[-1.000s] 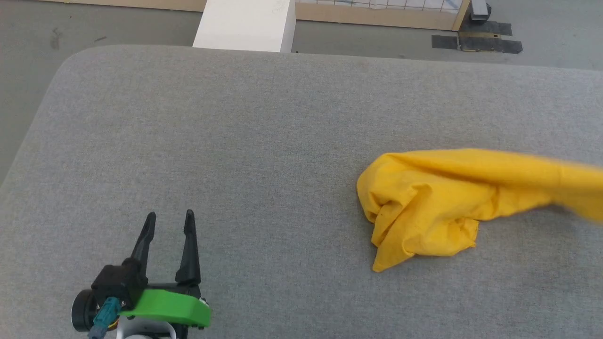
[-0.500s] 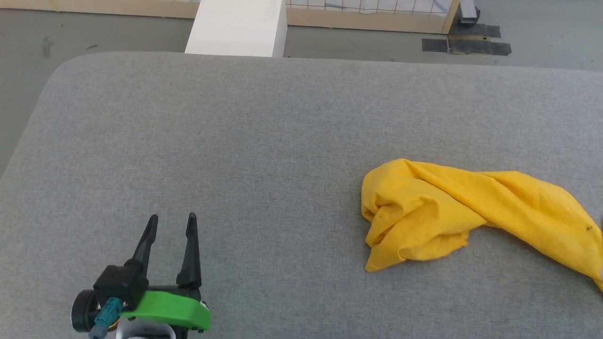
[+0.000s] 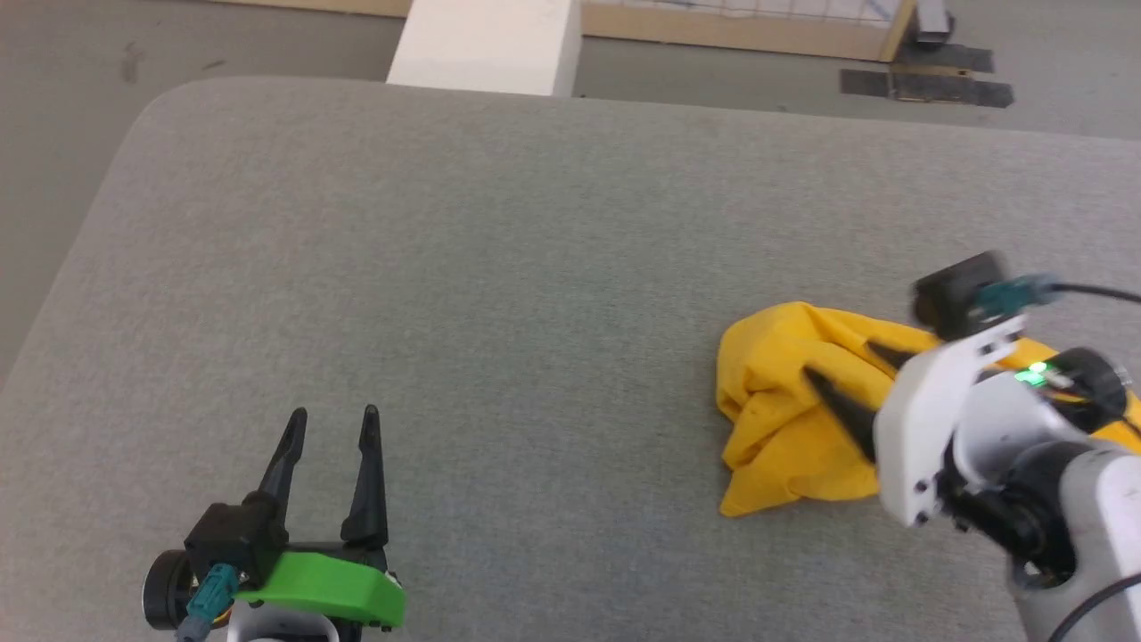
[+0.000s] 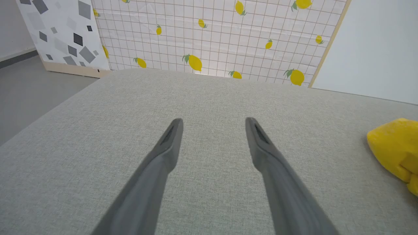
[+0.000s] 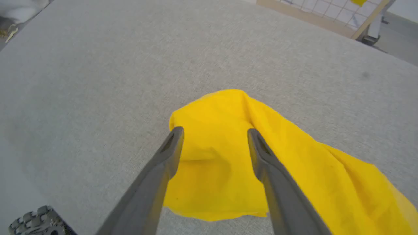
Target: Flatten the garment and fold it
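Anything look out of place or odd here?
Only the garment: it lies crumpled in a bunched heap on the grey table, not spread flat. The open right gripper points at it. No damage visible.

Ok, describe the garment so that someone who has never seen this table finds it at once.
Start from the big grey padded table. On its right side, far from the left tool, the open right tool points at a crumpled heap. That heap is the garment: bright yellow cloth, the one soft, wrinkled thing on the plain grey surface.
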